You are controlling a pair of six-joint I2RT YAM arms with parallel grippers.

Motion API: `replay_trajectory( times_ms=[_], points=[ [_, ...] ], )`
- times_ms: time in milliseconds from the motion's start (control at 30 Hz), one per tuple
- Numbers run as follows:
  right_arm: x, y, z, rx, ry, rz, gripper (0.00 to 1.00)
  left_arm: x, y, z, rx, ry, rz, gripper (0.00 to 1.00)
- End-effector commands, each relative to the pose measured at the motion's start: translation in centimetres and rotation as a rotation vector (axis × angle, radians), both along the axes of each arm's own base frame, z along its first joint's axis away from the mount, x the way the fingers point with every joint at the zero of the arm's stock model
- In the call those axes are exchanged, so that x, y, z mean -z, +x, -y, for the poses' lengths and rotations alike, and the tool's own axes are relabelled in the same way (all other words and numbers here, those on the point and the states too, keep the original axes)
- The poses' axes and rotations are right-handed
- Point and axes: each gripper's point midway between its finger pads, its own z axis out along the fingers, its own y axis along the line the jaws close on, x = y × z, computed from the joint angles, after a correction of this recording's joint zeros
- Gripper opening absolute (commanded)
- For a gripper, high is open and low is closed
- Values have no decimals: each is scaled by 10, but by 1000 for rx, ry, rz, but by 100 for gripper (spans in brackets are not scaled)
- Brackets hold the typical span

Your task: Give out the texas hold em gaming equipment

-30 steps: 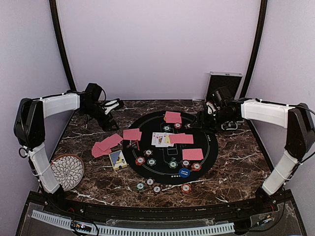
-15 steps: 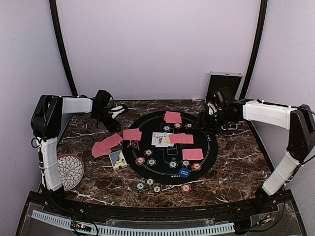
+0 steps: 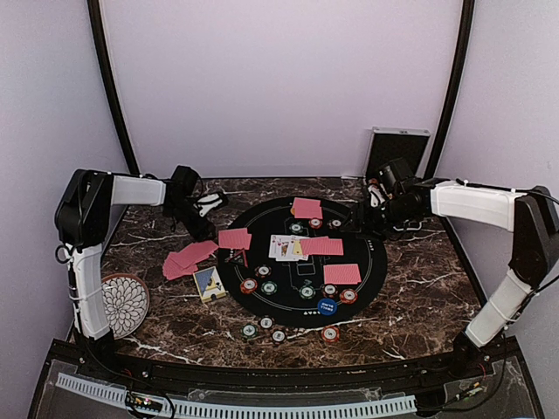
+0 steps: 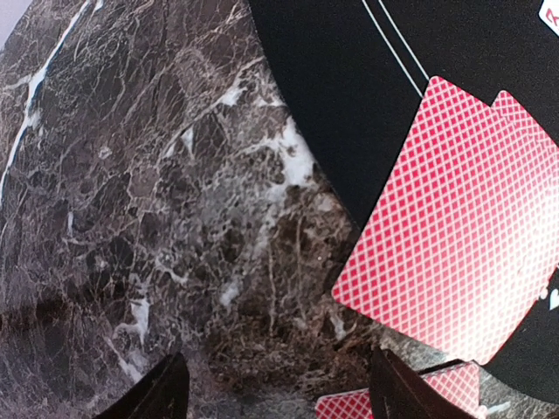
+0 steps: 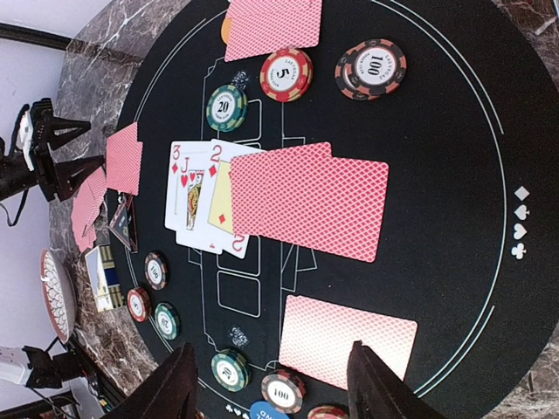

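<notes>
Lying flat and face down, red-backed cards [image 3: 321,247] are spread in pairs on the round black mat [image 3: 377,253], with a loose pile on the marble table [image 3: 419,297] just left of it. Poker chips [image 3: 249,285] and a blue button disc [image 3: 327,306] sit along the mat's near side. Assessment: the cards are thin, light, bendable and likely slick, best lifted by an edge overhanging the mat; the chips are rigid, best pinched across the rim. Left gripper [image 4: 275,394] hovers beside one pair, jaws apart, empty. Right gripper [image 5: 272,384] hangs over the mat's far-right side, jaws apart, empty.
</notes>
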Motion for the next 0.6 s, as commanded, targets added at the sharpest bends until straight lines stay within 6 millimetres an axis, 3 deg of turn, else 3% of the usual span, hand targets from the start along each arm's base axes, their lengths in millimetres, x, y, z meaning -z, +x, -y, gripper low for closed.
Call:
replay_trajectory(
  times_ms=[0, 300, 567],
  points=[
    [-21, 5, -2, 1, 38, 55, 59, 17, -27, -6, 24, 43, -64, 74],
    [-27, 4, -2, -5, 44, 64, 58, 24, -52, -21, 42, 105, -85, 74],
    [-30, 2, -3, -11, 54, 70, 56, 27, -93, -35, 52, 132, -123, 74]
  ],
)
